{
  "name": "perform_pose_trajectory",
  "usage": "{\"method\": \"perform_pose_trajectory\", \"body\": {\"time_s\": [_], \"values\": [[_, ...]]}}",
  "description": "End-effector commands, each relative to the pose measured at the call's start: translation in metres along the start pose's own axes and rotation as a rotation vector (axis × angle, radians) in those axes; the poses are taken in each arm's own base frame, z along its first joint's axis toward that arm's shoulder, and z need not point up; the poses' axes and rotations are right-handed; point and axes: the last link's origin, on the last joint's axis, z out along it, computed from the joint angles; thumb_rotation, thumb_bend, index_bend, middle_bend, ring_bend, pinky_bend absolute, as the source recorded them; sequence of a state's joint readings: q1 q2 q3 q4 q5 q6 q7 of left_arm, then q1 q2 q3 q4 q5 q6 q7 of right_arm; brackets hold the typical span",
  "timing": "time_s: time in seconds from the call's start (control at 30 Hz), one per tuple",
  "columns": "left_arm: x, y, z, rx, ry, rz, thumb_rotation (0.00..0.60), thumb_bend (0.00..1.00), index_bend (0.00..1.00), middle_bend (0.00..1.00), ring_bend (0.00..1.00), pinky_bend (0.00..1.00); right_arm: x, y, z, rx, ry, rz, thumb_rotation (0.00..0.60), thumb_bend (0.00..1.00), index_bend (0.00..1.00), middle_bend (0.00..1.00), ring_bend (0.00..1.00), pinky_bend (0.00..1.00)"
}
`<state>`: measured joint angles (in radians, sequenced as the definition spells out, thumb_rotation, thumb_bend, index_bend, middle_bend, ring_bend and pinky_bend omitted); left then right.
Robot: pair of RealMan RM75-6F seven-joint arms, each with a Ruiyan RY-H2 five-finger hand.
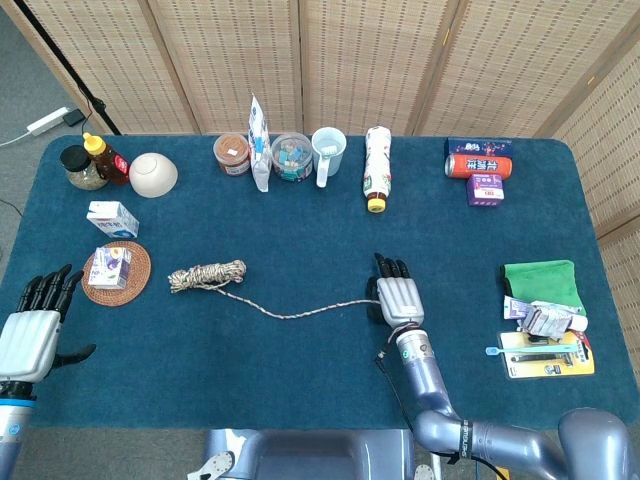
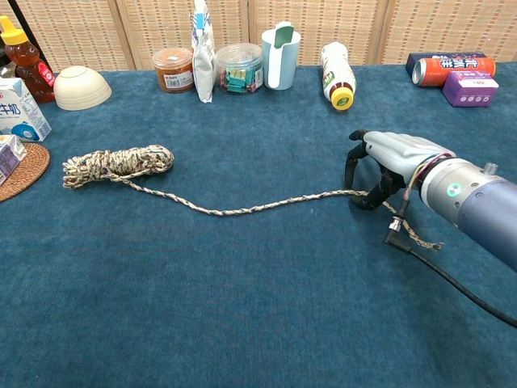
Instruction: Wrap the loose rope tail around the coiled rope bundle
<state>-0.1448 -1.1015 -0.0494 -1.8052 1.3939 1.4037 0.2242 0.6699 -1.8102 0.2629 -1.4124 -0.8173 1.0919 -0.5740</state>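
The coiled rope bundle [image 1: 207,274] [image 2: 117,162] lies left of the table's middle. Its loose tail [image 1: 300,312] [image 2: 242,208] trails rightward across the blue cloth and passes under my right hand [image 1: 397,298] [image 2: 386,159]. That hand arches palm-down over the tail, fingers curved toward the cloth on either side of the rope, with no visible grip on it. The tail's end [image 2: 426,242] lies beyond the hand, beside the wrist cable. My left hand [image 1: 27,335] hovers at the table's front left corner with fingers spread and nothing in it; the chest view does not show it.
Along the back edge stand a honey bottle [image 1: 104,157], bowl [image 1: 152,174], jar [image 1: 231,153], pouch [image 1: 259,143], clip tub [image 1: 291,156], cup [image 1: 327,152], lying bottle [image 1: 376,166] and can with boxes [image 1: 479,165]. Milk cartons and a woven coaster [image 1: 115,272] sit left; green cloth [image 1: 541,281] and packets right.
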Motion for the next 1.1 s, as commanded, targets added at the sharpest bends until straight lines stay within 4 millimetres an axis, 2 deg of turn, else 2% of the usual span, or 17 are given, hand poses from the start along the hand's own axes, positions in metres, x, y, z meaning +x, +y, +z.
{"method": "perform_pose_trajectory", "body": {"time_s": [0.03,0.93,1.1], "values": [[-0.001,0.001,0.0,-0.001,0.0,0.001,0.6,0.0,0.0,0.0,0.0,0.0,-0.002,0.0,0.0,-0.002,-0.002,-0.005,0.6,0.4,0.47,0.0,0.0,0.0],[-0.004,0.003,0.001,-0.007,-0.007,0.01,0.6,0.0,0.0,0.0,0.0,0.0,-0.007,0.005,0.002,-0.009,0.007,-0.009,0.6,0.46,0.57,0.0,0.0,0.0],[-0.008,0.014,0.012,-0.059,-0.015,0.027,0.6,0.0,0.0,0.0,0.0,0.0,-0.004,0.006,-0.002,0.001,0.012,-0.007,0.6,0.46,0.58,0.0,0.0,0.0]]}}
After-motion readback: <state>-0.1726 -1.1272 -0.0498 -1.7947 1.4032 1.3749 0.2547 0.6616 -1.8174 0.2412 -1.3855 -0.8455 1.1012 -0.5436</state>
